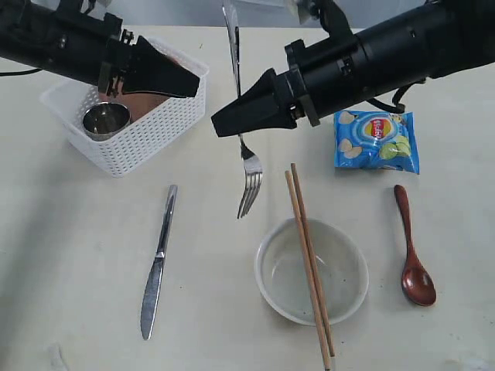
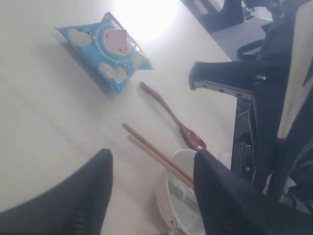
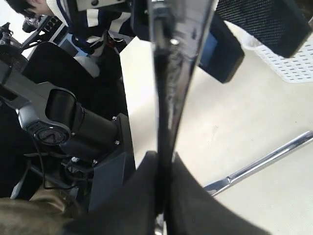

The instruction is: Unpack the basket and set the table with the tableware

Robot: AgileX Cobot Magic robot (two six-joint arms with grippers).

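The right end effector (image 1: 220, 125), clamped on the fork (image 1: 250, 179) held tines-down at frame centre, should lay it flat between knife (image 1: 158, 259) and bowl (image 1: 261, 263) before releasing; the left end effector (image 1: 193, 83) stands open over the upper-left basket (image 1: 147, 141).

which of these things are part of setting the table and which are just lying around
Part of the job: white basket; steel cup and reddish-brown plate inside it; steel fork; steel knife; pale bowl; wooden chopsticks; wooden spoon.

Just lying about: blue chips bag.
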